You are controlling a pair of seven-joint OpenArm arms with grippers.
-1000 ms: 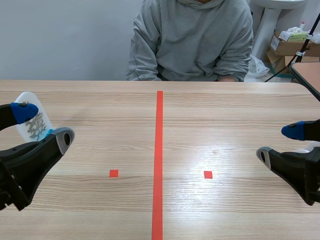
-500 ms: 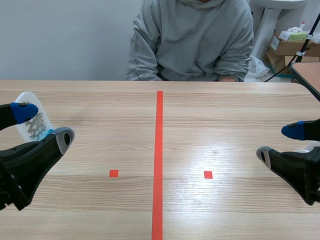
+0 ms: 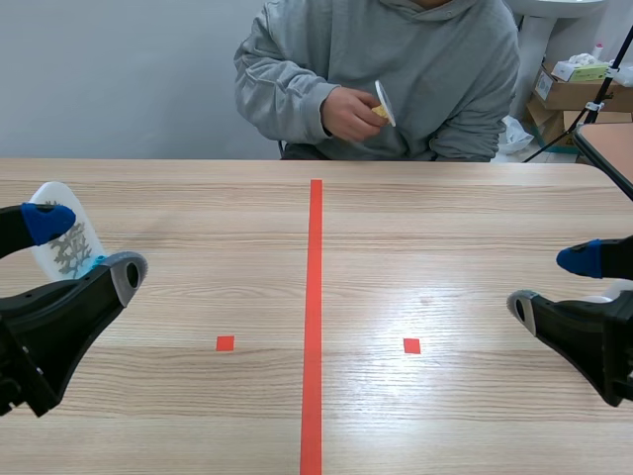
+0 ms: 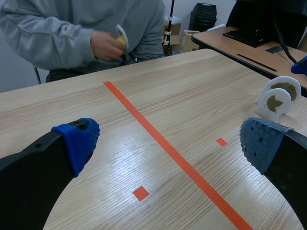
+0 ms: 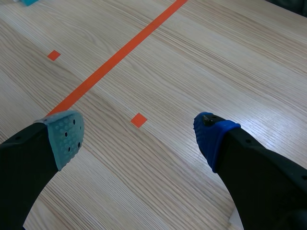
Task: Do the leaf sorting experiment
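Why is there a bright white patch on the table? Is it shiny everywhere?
Scene view: glare whitens the table right of the red tape line. Left wrist view: a soft sheen ahead of the left tool. Right wrist view: the wood shines brightest ahead of the right tool.

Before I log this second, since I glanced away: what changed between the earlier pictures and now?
The person's hand rose into view, holding a small white disc with something yellow on it; earlier no hand showed. The left gripper and right gripper stayed open and still, and the white leaf plaque by the left gripper did not move.
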